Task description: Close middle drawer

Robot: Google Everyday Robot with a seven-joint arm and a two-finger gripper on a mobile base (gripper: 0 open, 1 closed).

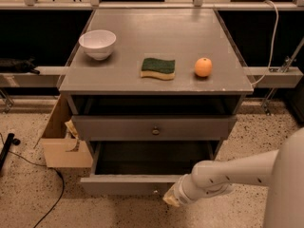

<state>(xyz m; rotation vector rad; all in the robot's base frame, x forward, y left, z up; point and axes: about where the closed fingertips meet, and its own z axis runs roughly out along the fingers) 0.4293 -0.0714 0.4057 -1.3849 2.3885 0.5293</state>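
The middle drawer (126, 184) is the lower of the two grey fronts and stands pulled far out, its dark inside showing. Its tiny pale knob (154, 191) is at the centre of the front. My gripper (170, 199), pale and at the end of a white arm coming from the lower right, is right at the drawer's front, just right of the knob. The upper drawer (154, 126) with the round brass knob (156, 131) is slightly out, with a dark gap above it.
On the cabinet top (156, 42) are a white bowl (98, 43), a green and yellow sponge (158, 68) and an orange (203, 67). An open cardboard box (64, 144) stands on the floor at the left. A black cable (42, 175) runs over the speckled floor.
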